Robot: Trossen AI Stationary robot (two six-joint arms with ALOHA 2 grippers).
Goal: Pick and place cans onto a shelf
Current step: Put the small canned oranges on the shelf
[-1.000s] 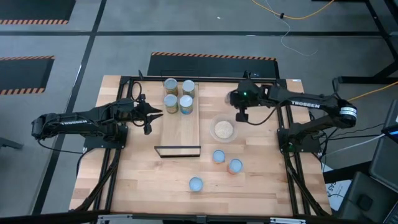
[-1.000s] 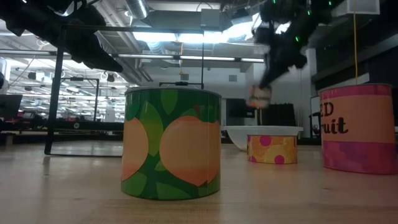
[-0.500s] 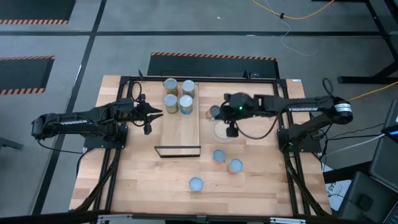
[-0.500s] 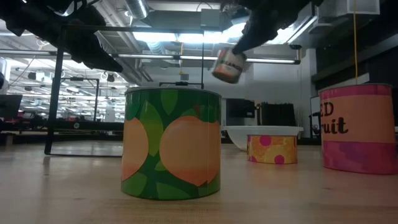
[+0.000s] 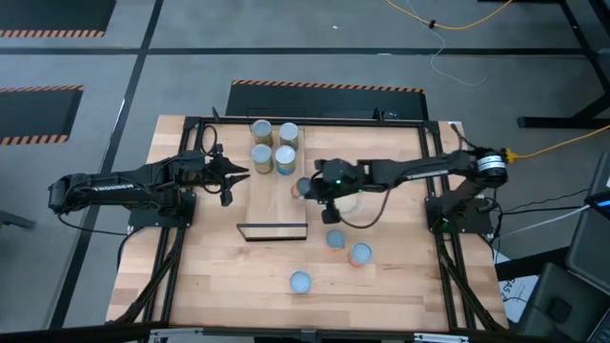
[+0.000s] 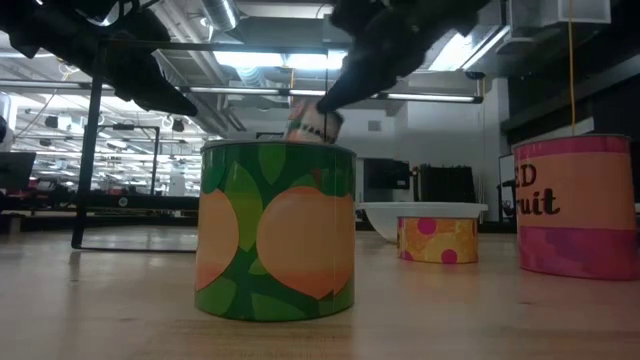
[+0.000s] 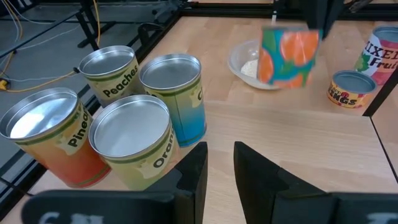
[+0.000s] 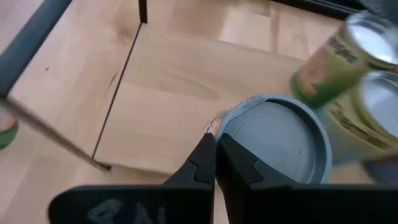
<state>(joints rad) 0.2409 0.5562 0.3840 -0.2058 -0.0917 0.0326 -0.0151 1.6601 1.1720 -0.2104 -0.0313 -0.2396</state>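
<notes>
Left gripper (image 5: pixel 240 173) hovers beside the shelf (image 5: pixel 276 203), fingers slightly apart, holding nothing, near four cans (image 5: pixel 273 147) standing there. Right gripper (image 5: pixel 307 188), clamped on an orange-green can (image 7: pixel 288 56), holds it above the shelf edge, beside the bowl (image 7: pixel 249 64).

This looks like a big robot lab or workshop. The grey floor (image 5: pixel 286 38) has orange-and-black warning stripes (image 5: pixel 324 87) and loose cables (image 5: pixel 448 24). Far behind the wooden counter (image 5: pixel 238 286), bright ceiling lights (image 6: pixel 270 60) and bare pipes (image 6: pixel 225 15) show.
</notes>
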